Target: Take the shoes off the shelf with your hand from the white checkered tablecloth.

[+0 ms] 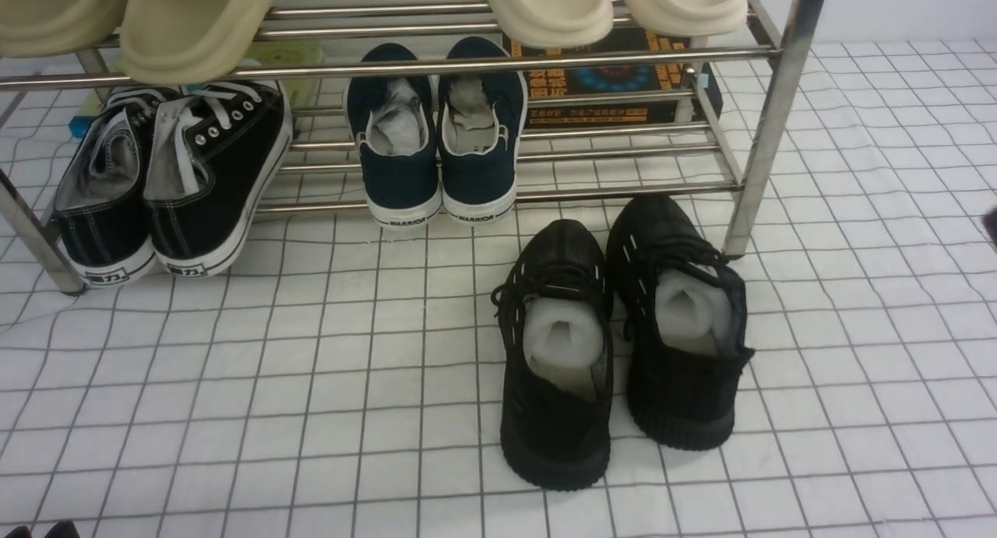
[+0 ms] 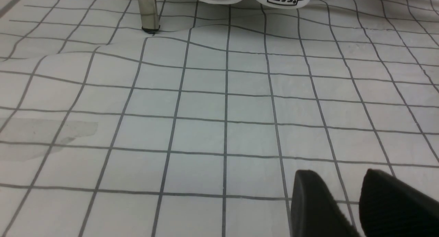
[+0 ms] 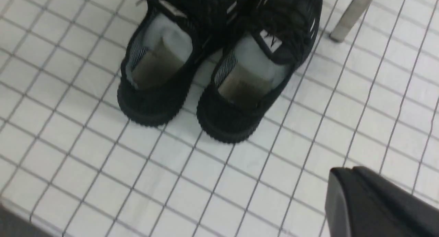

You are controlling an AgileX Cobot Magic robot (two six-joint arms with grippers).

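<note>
All-black knit sneakers (image 1: 557, 429), paper-stuffed: probably light and soft, take at heel collar; left end effector (image 2: 339, 178) released, right end effector (image 3: 370, 199) cannot tell.

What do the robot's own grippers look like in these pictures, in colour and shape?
Only the tips show. The left gripper has two matte black fingers, rounded at the ends, with fine ribbing along one edge. The right wrist view shows two black fingers with a flat face and a squarer corner. No cables or markings can be seen.
</note>
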